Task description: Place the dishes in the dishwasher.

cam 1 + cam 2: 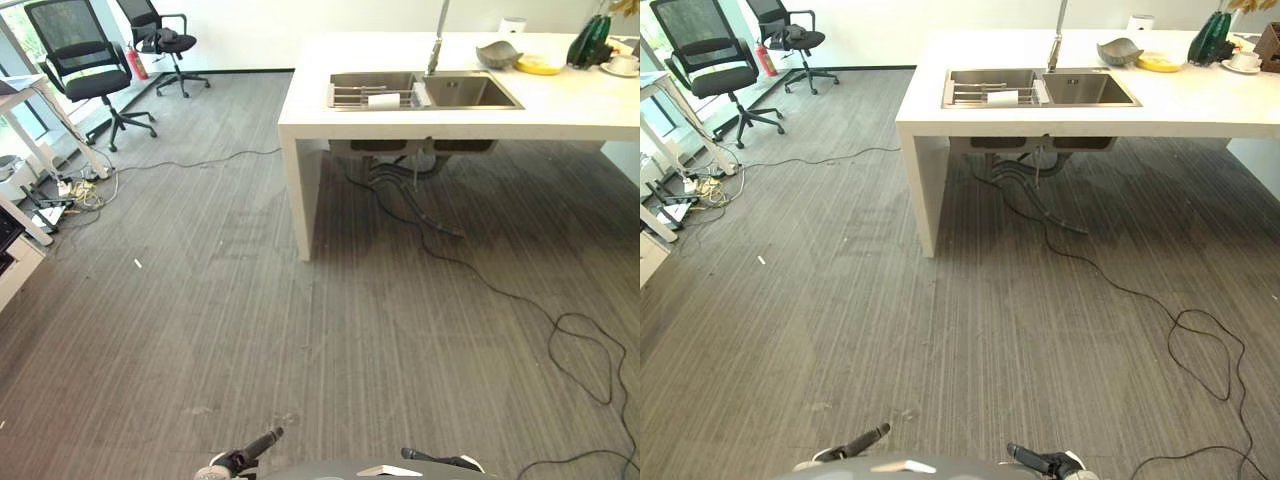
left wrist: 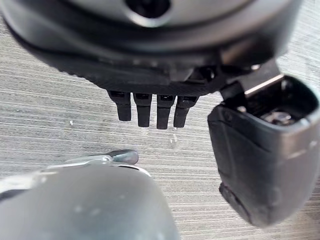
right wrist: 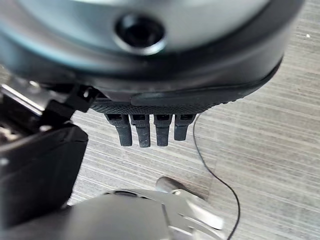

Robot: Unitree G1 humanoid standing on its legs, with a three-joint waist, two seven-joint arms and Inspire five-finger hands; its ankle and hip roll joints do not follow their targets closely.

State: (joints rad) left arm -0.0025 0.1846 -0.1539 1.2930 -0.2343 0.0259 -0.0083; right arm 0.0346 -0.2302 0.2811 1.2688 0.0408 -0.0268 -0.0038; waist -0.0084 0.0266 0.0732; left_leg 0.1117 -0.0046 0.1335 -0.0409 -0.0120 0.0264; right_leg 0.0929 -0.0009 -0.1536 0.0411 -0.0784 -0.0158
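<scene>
On a white counter (image 1: 400,118) far ahead lie a grey bowl (image 1: 498,55), a yellow plate (image 1: 540,66) and a white cup on a saucer (image 1: 622,64). Its steel double sink (image 1: 470,92) holds a wire rack (image 1: 365,95) with a white item in the left basin. My left hand (image 2: 150,110) hangs low over the grey floor, fingers straight, holding nothing. My right hand (image 3: 150,130) hangs the same way, open and empty. Both hands (image 1: 245,458) (image 1: 440,460) show at the bottom edge of the eye views, a few metres short of the counter.
A dark green bottle (image 1: 590,40) stands beside the cup. Two black office chairs (image 1: 85,70) (image 1: 160,38) and a red fire extinguisher (image 1: 137,62) are at the far left. A white desk (image 1: 30,130) with a power strip and cables (image 1: 70,190) lines the left side. Hoses hang under the sink (image 1: 400,180).
</scene>
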